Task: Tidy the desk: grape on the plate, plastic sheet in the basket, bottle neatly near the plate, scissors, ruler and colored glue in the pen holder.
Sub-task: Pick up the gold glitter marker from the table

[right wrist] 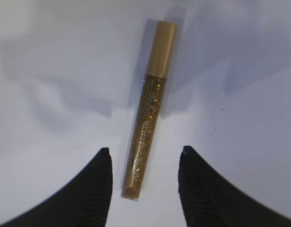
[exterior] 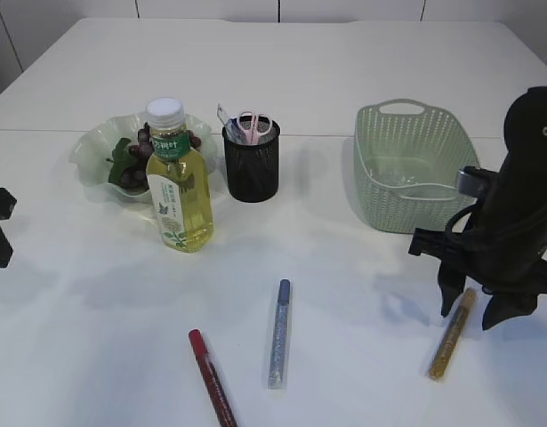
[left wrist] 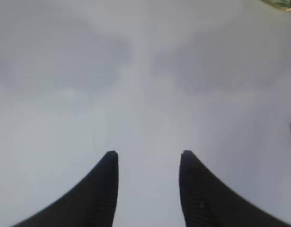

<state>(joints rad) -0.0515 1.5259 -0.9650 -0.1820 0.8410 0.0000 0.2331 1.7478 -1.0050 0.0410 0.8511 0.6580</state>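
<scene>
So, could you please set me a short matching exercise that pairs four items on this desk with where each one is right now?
Items:
1. gold glue
2. scissors
3. grapes
4. bottle

Places:
A. on the plate
B. in the pen holder
C. standing upright in front of the plate
D. flat on the table, below the open right hand

Pairs: 1-D, 2-B, 3-A, 4-C

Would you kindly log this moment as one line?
right gripper: open, over gold glitter glue tube | left gripper: open, idle | red, blue tubes: on table
</scene>
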